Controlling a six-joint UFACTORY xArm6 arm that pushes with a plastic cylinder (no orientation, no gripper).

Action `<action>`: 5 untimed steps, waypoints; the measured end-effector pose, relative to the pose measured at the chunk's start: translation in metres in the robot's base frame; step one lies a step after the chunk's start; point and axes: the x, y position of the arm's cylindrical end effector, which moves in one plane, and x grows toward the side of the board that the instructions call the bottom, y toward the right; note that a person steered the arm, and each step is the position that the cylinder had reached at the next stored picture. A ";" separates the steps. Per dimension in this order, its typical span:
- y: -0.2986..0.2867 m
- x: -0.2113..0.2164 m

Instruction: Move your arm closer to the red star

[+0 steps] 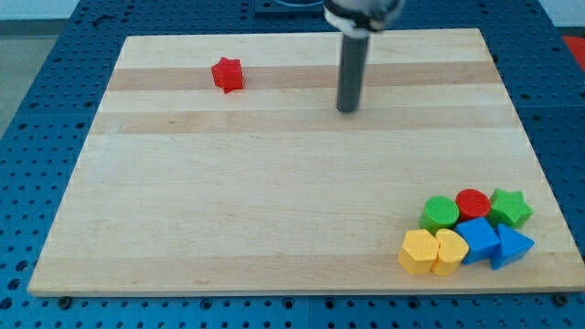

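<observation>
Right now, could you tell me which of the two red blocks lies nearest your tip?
The red star, alone toward the view's top left of my tip. The red cylinder sits in the bottom-right cluster.

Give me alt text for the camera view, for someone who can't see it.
My tip is moving just over a wooden board, to the view's right of a lone red star near the top. Seven blocks, green, red, blue and yellow, cluster at the bottom right corner.
</observation>
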 end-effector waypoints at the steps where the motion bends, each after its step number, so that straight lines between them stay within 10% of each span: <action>1: -0.065 -0.075; 3: -0.161 -0.117; 5: -0.175 -0.070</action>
